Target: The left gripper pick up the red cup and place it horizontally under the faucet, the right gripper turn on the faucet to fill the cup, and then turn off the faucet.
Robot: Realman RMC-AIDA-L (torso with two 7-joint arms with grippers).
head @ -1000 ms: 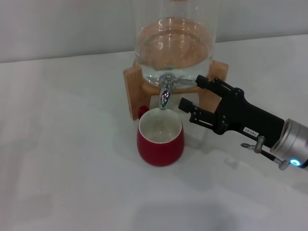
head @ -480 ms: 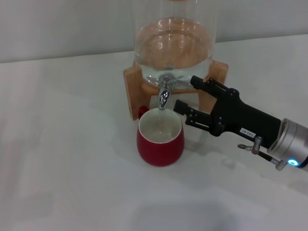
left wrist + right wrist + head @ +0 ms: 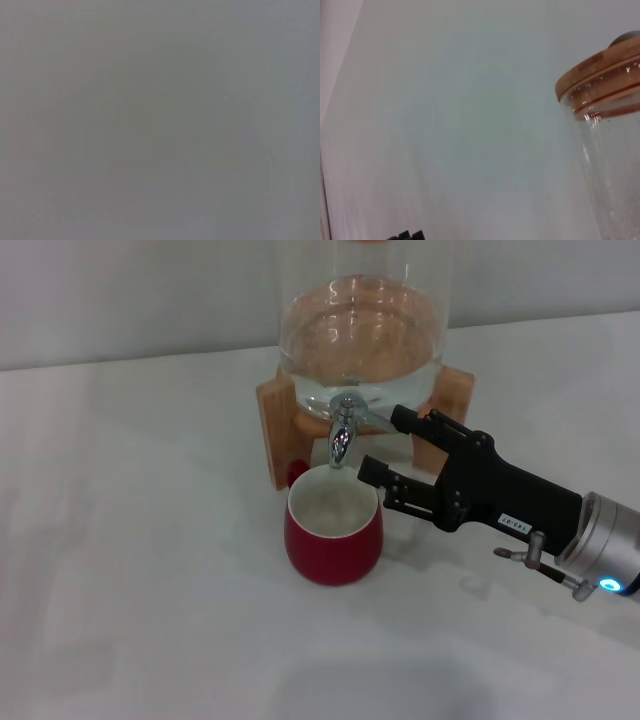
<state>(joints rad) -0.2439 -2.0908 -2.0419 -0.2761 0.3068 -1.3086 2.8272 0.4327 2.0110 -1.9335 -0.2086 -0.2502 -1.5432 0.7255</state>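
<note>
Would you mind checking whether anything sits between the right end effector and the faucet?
Nothing visible does. The right end effector, open, is just beside the faucet, with only bare air between; the red cup stands lower, under the spout.

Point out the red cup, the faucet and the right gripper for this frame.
red cup (image 3: 333,550): head view, on its red outer wall below the rim.
faucet (image 3: 342,432): head view, on the chrome spout above the cup.
right gripper (image 3: 385,445): head view, midway between its two black fingertips.
</note>
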